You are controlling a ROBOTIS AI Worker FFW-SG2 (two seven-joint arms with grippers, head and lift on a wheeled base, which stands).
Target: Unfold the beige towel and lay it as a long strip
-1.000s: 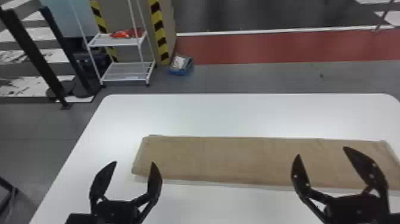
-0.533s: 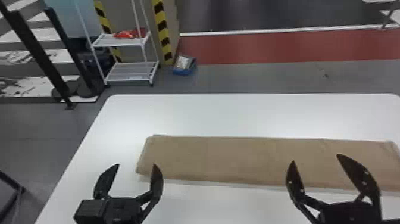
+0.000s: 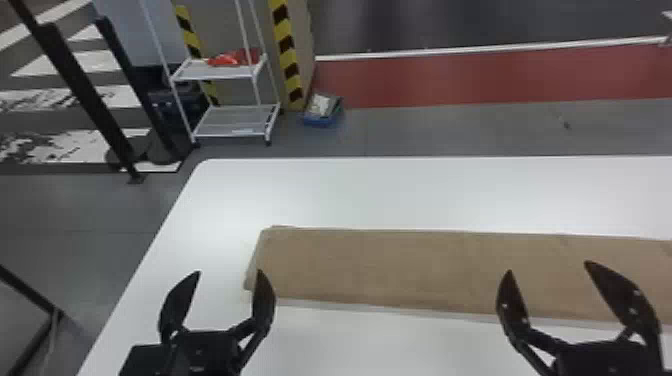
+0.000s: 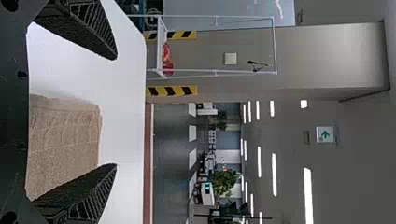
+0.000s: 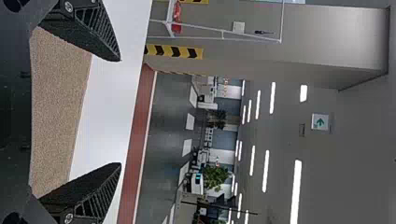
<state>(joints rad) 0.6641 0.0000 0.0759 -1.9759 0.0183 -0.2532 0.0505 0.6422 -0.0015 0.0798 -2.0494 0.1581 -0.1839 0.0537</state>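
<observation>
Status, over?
Left claw open and empty; right claw open and empty. Beige towel flat on the table in a long strip. Nothing lying on the towel.

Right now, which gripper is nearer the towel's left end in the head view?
The left gripper: its open jaws show by that end of the beige towel, while the right gripper, also open, is much farther along the strip.
</observation>
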